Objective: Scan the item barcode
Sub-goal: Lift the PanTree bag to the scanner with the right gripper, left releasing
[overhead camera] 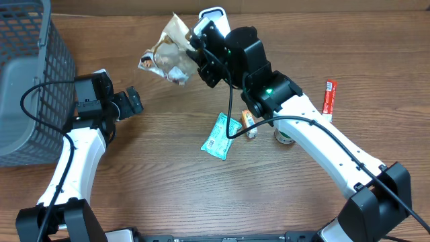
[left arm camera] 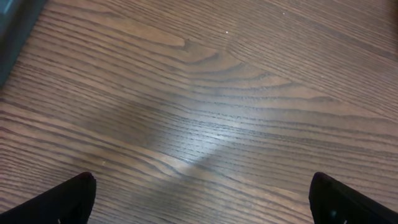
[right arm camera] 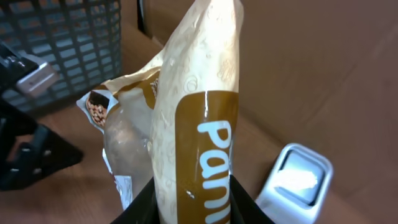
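Right claw is pinched shut on the bag. I see it holding the bag up in the air, off the table. In the right wrist view its two fingers squeeze the bottom of the bag, one on each side. The bag is tan and brown with white letters, and it stands up tall. Left claw is wide open with nothing in it. From its own camera I see only bare wood between its two black tips.

Now from big to small. The table is brown wood. The grey basket sits at the left side. The bag hangs near the back of the table, between the basket and the scanner. The scanner is a white box at the back edge, near the bag. A green packet lies flat near the middle. A red stick lies off to the right. A round tub peeks out from under the right arm. A little box sits between the tub and the green packet.
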You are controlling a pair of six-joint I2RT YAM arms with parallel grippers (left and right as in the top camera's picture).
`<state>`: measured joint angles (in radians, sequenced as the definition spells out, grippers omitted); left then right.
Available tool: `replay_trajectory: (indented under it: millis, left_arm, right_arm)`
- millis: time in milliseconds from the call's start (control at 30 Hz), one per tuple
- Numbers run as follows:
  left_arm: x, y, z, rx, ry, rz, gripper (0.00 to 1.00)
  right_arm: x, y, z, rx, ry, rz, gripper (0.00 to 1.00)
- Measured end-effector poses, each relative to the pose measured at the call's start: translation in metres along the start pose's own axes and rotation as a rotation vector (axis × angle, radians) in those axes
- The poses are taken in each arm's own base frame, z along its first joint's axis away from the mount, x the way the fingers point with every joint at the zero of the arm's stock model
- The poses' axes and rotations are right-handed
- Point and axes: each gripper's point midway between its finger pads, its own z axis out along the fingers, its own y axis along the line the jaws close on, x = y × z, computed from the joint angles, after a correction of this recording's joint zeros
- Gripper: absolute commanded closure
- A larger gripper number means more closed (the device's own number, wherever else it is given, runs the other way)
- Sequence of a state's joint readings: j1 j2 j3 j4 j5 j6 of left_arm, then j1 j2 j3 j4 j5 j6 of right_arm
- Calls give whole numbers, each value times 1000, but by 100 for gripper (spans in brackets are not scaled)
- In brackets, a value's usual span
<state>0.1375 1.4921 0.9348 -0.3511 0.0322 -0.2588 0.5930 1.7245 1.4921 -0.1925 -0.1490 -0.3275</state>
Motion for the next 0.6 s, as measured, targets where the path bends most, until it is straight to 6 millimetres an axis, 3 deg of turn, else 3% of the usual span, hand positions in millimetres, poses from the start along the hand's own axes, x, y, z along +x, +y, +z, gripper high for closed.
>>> replay_trajectory:
  millis: [233,400,600]
  left_arm:
    - [0,0,0,-1,0,0,0]
    - [0,1,0,-4,-1,0,0]
    - [0,1,0,-7,-1,0,0]
  right_arm:
    - [-20,-27,-2,145,-60,-255,92]
    - [-34,-48,-1,243,-112,-367,96]
    - [-18,-78,25,335,-116,-479,96]
